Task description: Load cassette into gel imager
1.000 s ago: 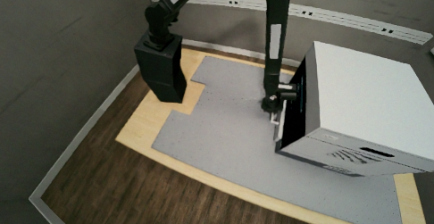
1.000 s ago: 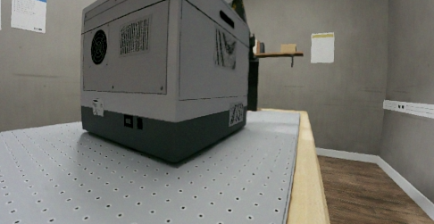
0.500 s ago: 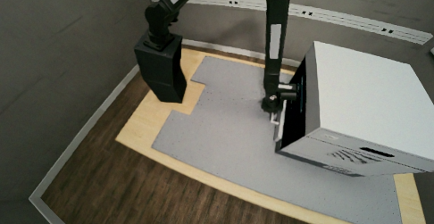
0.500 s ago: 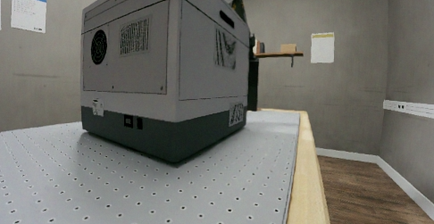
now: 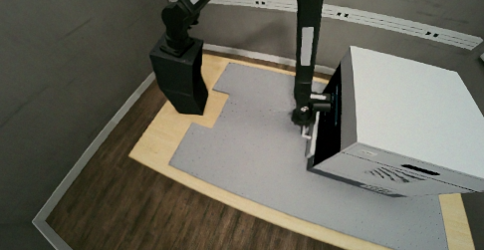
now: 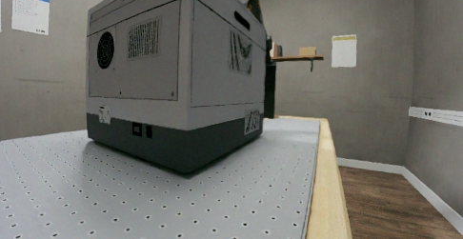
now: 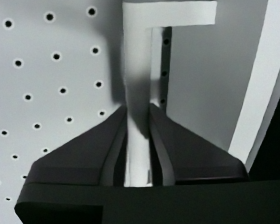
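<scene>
The gel imager IM (image 5: 398, 126) is a white box with a dark grey base, standing upright at the right of the perforated grey plate; it is seen from behind in the exterior view (image 6: 176, 73). My gripper (image 5: 306, 124) hangs at its dark front face, low down. In the wrist view the fingers are shut on the drawer's white handle bar (image 7: 140, 76), which has an L-shaped bracket at its far end. The pale drawer front (image 5: 313, 141) stands only slightly out from the dark face. The cassette FINISHED and the glass are not in view.
A black block (image 5: 179, 77) at the arm's base stands at the plate's back left corner. The wooden table edge (image 5: 164, 131) runs around the plate. A small wall shelf (image 6: 297, 56) shows behind the imager.
</scene>
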You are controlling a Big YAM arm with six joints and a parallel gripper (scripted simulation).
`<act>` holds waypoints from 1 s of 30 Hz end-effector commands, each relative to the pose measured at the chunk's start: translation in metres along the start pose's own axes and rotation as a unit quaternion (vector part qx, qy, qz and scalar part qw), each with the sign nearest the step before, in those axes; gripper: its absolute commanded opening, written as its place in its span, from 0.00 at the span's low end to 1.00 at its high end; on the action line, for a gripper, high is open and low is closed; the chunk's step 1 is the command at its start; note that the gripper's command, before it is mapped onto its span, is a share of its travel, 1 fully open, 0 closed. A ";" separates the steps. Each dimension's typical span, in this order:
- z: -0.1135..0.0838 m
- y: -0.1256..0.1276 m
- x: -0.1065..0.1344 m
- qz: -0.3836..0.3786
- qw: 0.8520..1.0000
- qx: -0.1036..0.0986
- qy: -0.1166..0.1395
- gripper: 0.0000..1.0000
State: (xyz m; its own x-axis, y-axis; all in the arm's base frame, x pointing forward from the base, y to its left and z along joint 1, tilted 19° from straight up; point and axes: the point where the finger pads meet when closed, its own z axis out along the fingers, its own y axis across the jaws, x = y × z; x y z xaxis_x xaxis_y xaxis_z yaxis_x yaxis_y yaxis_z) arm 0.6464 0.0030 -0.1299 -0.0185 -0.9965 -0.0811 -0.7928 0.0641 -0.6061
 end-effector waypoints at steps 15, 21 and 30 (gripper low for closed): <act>0.008 -0.014 0.001 -0.001 1.000 0.021 -0.001 0.07; 0.007 -0.013 0.001 -0.002 1.000 0.021 -0.001 0.31; -0.002 -0.027 0.000 -0.002 1.000 0.031 -0.001 0.31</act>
State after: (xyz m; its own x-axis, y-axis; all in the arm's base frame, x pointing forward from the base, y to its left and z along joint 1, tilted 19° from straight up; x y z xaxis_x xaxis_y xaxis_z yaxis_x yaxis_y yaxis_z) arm 0.6488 0.0031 -0.1304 -0.0173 -0.9965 -0.0812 -0.7853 0.0639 -0.6158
